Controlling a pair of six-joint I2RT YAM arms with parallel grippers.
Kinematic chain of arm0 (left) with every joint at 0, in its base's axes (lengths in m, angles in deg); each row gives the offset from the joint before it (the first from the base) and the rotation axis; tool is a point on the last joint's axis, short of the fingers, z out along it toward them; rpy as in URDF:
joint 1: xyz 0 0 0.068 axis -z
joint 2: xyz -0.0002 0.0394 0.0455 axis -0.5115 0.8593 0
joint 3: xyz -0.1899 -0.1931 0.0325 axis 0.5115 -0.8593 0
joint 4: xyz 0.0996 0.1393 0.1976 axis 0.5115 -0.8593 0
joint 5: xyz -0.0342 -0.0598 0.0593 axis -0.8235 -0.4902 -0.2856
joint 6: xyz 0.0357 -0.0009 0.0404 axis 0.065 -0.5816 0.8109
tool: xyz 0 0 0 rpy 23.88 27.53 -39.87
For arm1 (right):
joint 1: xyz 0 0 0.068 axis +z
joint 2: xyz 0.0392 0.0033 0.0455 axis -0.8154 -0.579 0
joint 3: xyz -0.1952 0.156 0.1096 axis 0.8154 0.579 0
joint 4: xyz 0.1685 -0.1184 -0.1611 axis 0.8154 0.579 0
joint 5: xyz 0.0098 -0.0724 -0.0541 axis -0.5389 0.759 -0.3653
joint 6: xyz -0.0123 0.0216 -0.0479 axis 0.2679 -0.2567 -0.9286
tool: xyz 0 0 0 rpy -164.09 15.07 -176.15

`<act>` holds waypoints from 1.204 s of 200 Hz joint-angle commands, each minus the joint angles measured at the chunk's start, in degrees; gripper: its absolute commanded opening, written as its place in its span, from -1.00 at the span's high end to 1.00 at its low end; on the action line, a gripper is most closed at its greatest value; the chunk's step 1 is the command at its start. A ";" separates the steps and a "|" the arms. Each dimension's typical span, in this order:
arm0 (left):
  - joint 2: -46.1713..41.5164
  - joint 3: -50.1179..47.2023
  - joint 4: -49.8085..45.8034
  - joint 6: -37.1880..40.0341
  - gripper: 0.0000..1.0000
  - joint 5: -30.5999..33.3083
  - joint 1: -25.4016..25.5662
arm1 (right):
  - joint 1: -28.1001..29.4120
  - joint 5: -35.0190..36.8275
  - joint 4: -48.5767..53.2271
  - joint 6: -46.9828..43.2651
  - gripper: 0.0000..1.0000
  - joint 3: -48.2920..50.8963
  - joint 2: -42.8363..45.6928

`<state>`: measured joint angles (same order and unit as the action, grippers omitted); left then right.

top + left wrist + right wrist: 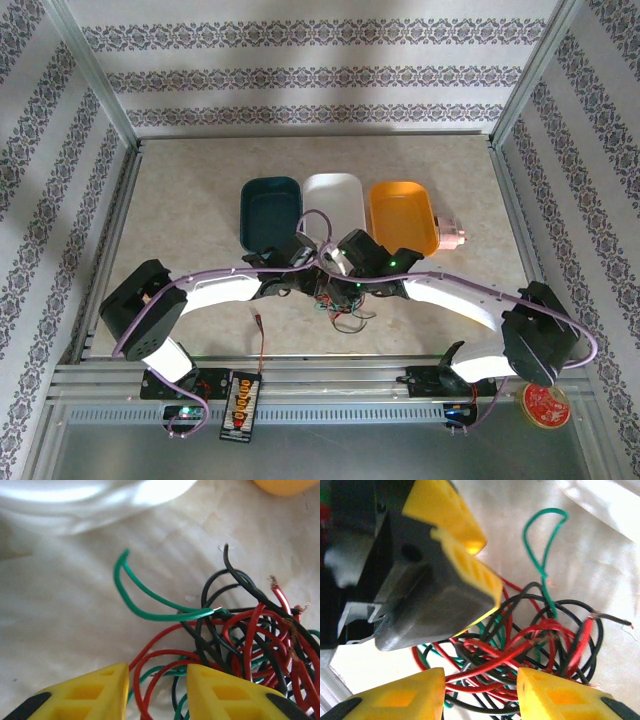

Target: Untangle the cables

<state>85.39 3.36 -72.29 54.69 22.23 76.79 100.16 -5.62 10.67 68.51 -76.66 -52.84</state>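
A beige table (180,200) is sitting inside patterned walls (300,60), seen from above. The left arm (215,290) and right arm (470,298) are bending in from eight and four o'clock, and their heads are meeting near the table's middle. Three bins are standing in a row beyond that meeting point: a teal bin (270,212) at eleven o'clock, a white bin (335,192) at twelve and an orange bin (403,215) at one. A black board (240,405) with orange plugs is lying at the near edge, at seven o'clock, and a red disc (545,405) is lying at five o'clock by the right arm's base. The cables (340,312), a knot of thin red, green and black wires, are lying on the table just under the two heads, near the white bin's front. In the left wrist view, the left gripper (157,672) is closing over the knot's edge, its yellow fingers still apart, with red and green loops lying loosely in the gap. A green wire (135,600) is arching out of the knot toward ten o'clock. In the right wrist view, the right gripper (481,677) is straddling a bundle of red wires that is spanning the gap between its fingers; whether it is pinching them or standing loose I cannot tell. The left gripper is looming at ten o'clock there, just beside the knot.
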 commanded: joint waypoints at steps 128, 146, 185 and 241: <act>0.35 0.82 2.79 3.23 1.00 -5.18 0.39 | 1.43 -7.60 2.34 -1.08 0.12 0.09 -1.14; 0.26 0.64 3.51 3.34 1.00 -5.23 0.39 | 1.74 -6.96 2.37 -1.57 0.23 -0.35 -2.08; 0.69 0.38 4.53 3.32 1.00 -4.22 0.39 | 1.75 -5.38 1.54 -1.67 0.99 -0.75 -1.46; 2.67 1.14 3.58 3.54 1.00 1.45 0.39 | -0.96 -3.08 -0.09 0.05 1.00 -3.33 12.12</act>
<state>86.33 3.36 -69.91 56.87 20.51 76.81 100.77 -10.56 11.52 67.78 -76.47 -46.92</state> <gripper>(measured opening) 0.047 0.042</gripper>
